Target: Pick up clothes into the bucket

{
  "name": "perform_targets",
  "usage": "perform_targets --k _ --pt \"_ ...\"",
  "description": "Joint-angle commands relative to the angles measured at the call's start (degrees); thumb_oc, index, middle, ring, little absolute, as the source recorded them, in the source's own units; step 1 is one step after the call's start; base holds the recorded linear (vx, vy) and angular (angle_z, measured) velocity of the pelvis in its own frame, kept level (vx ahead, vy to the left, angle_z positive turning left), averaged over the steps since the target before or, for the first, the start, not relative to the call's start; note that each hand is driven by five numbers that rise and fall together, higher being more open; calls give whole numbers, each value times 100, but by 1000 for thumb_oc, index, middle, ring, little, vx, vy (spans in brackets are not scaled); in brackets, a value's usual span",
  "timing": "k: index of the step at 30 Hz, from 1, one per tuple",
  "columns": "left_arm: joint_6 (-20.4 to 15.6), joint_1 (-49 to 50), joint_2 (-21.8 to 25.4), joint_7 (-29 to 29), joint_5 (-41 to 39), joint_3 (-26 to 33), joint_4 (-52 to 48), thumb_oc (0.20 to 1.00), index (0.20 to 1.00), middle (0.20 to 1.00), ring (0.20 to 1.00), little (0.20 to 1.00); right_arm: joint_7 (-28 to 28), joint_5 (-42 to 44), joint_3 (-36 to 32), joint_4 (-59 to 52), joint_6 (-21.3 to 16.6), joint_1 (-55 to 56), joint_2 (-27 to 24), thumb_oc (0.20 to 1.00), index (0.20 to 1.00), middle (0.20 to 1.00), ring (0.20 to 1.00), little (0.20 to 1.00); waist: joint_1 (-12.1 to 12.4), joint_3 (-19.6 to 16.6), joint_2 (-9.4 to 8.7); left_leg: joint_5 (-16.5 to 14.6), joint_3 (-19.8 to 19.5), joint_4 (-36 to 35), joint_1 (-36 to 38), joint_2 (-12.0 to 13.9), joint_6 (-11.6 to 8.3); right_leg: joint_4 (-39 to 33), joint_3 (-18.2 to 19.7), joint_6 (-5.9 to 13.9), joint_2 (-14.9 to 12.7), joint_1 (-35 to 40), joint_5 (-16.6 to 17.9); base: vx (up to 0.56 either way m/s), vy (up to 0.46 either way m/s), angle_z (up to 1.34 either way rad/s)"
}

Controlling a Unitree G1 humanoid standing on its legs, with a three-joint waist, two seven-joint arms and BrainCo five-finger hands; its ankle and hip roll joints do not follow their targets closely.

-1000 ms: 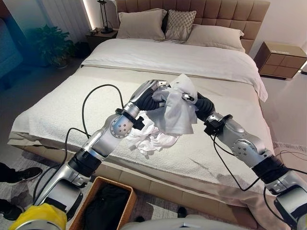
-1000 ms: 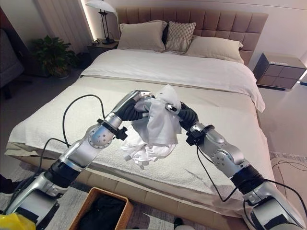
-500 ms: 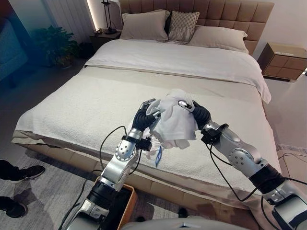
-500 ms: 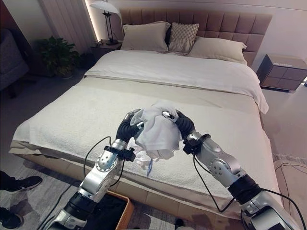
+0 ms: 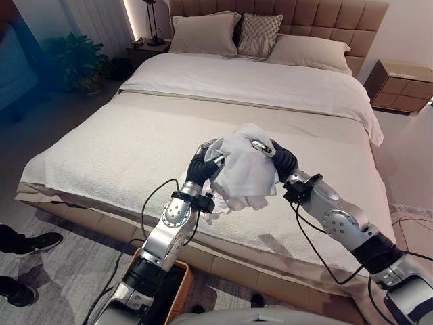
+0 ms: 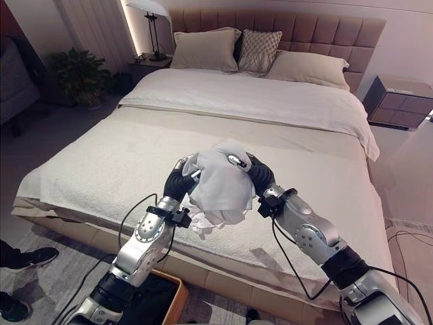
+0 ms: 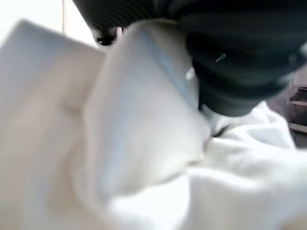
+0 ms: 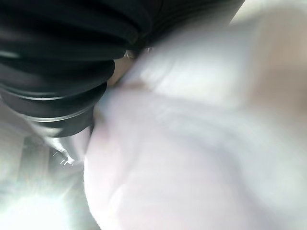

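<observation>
Two hands carry one bundle of white clothing (image 5: 240,169), lifted clear of the bed (image 5: 135,145). In the left eye view the left hand (image 5: 203,162) is pressed in from one side and the right hand (image 5: 274,154) from the other, with the cloth draped over both; a silver fingertip of each hand pokes out at the top of the bundle, but how far the fingers are curled underneath I cannot tell. Below, at the foot of the bed, the corner of a brown wicker basket (image 5: 181,281) shows beside the left arm, with something dark inside. A person's dark shoes (image 5: 30,245) stand on the floor at the left.

The right eye view shows the same: the white clothing (image 6: 218,186) hangs between the hands above the bed's near edge, and the basket (image 6: 177,298) sits lower and to the left, well apart from the bundle.

In the left wrist view, white cloth (image 7: 120,158) lies right against the dark ribbed cover, the fingers buried in it.

The right wrist view shows pale cloth (image 8: 201,134) beside the ribbed cover, with the fingers hidden.

By my reading the pick-up is done and the carry is under way; lowering the bundle into the basket and letting go are left.
</observation>
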Motion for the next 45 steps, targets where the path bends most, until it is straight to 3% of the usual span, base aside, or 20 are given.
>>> perform_targets --k 1,4,5,11,18,21,23,27,33,35,42,45 --pt "-95 137 91 -40 -536 17 144 200 200 200 200 200 -13 -636 -707 -662 -838 -771 -146 1000 1000 1000 1000 1000 -63 -236 -528 -665 -131 601 -252 -149 15 467 -110 340 -410 149 -614 0 0 0" --pt "-131 194 22 -104 -1045 58 84 200 200 200 200 200 -291 -1406 -944 -523 -899 -749 -292 1000 1000 1000 1000 1000 -65 -223 -536 -667 -135 601 -257 -148 21 476 -105 344 -408 141 -612 0 0 0" --pt "-143 259 -56 -109 -1395 117 72 200 200 200 200 200 -611 -2201 -1192 -502 -970 -735 -307 1000 1000 1000 1000 1000 -70 -224 -528 -679 -143 597 -258 -148 35 478 -106 348 -410 133 -614 0 0 0" --pt "-142 542 -332 -204 -2531 220 -37 200 200 200 200 200 -859 -2594 -1558 -317 -951 -272 205 1000 1000 1000 1000 1000 -53 -170 -536 -696 -175 620 -274 -164 59 519 -140 345 -421 128 -632 0 0 0" --pt "-152 927 -463 -392 -3169 534 -308 200 200 200 200 200 -1119 -3228 -2298 -16 -907 739 756 1000 1000 1000 1000 1000 -17 -34 -552 -715 -240 683 -384 -205 98 617 -175 346 -438 26 -661 0 0 0" --pt "-157 997 -446 -396 -3178 624 -379 200 200 200 200 200 -1193 -3432 -2447 85 -900 954 879 1000 1000 1000 1000 1000 -7 -10 -562 -719 -251 709 -423 -212 102 642 -186 344 -442 -6 -667 -28 -5 7" --pt "-193 1323 -432 -473 -3162 1063 -542 200 200 200 200 200 -1393 -4466 -2945 482 -789 1689 1229 1000 1000 1000 1000 1000 30 123 -589 -722 -334 811 -581 -249 113 719 -212 336 -447 -120 -687 -50 -17 6" --pt "-269 1532 -375 -489 -3002 1426 -635 200 200 200 200 200 -1699 -5493 -3194 1115 -614 2103 1334 1000 1000 1000 1000 1000 81 257 -583 -715 -417 918 -755 -266 105 833 -271 324 -453 -261 -717 -50 -10 7" --pt "-478 1906 -281 -421 -2729 2142 -708 200 200 200 200 200 -1828 -5711 -3295 2548 -472 2549 1707 1000 1000 1000 1000 1000 164 562 -568 -702 -599 1176 -1092 -314 104 1161 -357 281 -457 -574 -793 -68 -10 14" --pt "-633 2187 -262 -354 -2662 2723 -616 200 200 200 200 200 -1807 -5614 -3353 3553 -432 2643 1835 1000 1000 1000 1000 1000 276 798 -532 -649 -739 1330 -1363 -336 87 1315 -438 251 -488 -798 -793 -102 -14 17" --pt "-827 2468 -228 -104 -2406 3383 -135 200 200 200 200 200 -1881 -5641 -3374 4848 -461 2595 1821 1000 1000 1000 1000 1000 423 1076 -475 -581 -928 1517 -1705 -374 55 1441 -556 225 -529 -1060 -805 -53 -7 15" --pt "-923 2423 -10 186 -1903 3607 534 200 200 200 200 200 -1971 -5629 -3418 5248 -495 2545 1741 1000 1000 1000 1000 1000 489 1380 -406 -582 -1048 1813 -2051 -427 66 1850 -592 185 -637 -1357 -886 -99 22 22"
